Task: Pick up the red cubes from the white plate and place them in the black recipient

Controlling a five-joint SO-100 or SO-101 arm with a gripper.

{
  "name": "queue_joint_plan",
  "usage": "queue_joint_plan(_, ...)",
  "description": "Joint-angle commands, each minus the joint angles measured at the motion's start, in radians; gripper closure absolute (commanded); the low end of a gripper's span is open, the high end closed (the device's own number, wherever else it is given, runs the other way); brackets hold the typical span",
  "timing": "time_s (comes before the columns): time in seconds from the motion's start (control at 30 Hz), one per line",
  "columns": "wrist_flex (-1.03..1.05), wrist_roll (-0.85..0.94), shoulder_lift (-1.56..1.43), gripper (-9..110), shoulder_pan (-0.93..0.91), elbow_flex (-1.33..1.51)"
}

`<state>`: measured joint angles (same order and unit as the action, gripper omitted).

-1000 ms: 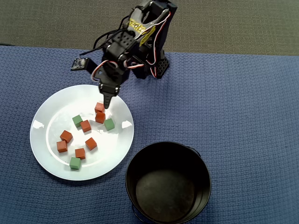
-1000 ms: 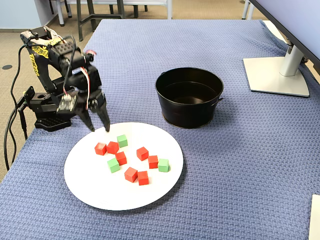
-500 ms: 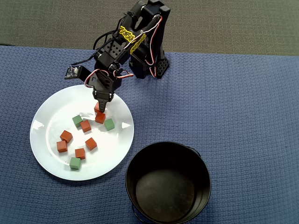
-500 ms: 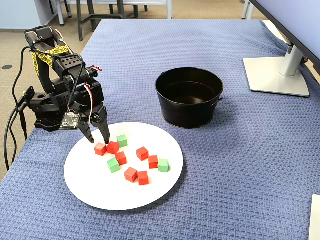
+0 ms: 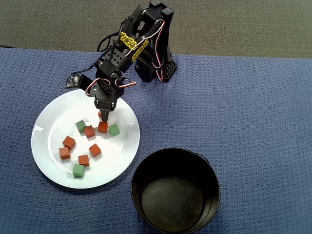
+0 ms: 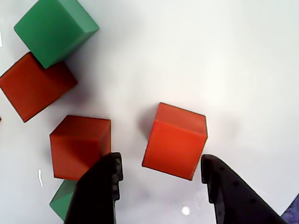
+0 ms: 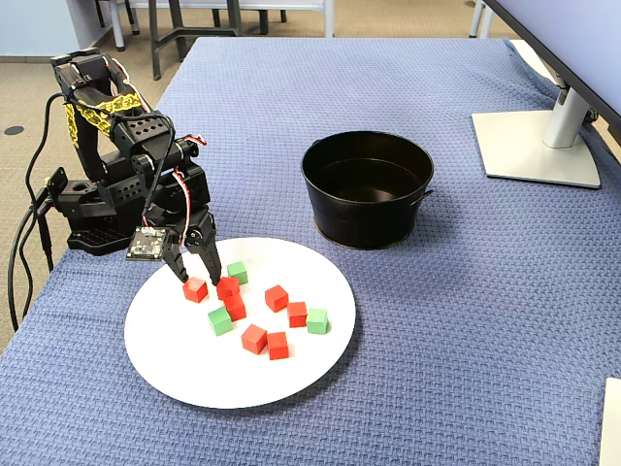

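Red cubes lie scattered with three green cubes (image 7: 220, 320) on the plate (image 7: 184, 364), which sits on a blue woven cloth (image 7: 437, 320). The gripper (image 7: 197, 276) reaches down over the plate's far-left part in the fixed view, its two dark fingers (image 6: 100, 186) spread apart with one red cube (image 6: 176, 140) standing between the tips. In the wrist view that cube rests on the plate in the gap, near the right finger, though contact cannot be told; nothing is lifted. A second red cube (image 6: 79, 146) sits just outside the left finger. Seven red cubes show in the fixed view. The black pot (image 7: 369, 189) stands close by, behind and right of the plate there.
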<state>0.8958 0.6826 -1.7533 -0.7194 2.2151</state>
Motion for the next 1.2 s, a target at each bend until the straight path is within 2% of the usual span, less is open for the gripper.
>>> queue_joint_plan(0.0,-0.023,0.017,0.002,88,-0.011,-0.058)
queue_joint_plan(0.37,-0.025,0.011,-0.012,89,-0.063,-0.063)
queue_joint_plan(0.5,-0.025,0.009,-0.006,92,-0.072,-0.064)
queue_joint_plan(0.6,-0.026,0.005,-0.005,101,-0.072,-0.064)
queue_joint_plan(0.77,-0.029,-0.012,-0.005,101,-0.067,-0.077)
queue_joint_plan(0.9,0.081,-0.08,-0.038,101,-0.025,-0.176)
queue_joint_plan(1.1,0.397,-0.186,-0.17,101,0.104,-0.453)
queue_joint_plan(1.17,0.42,-0.245,-0.196,101,0.161,-0.52)
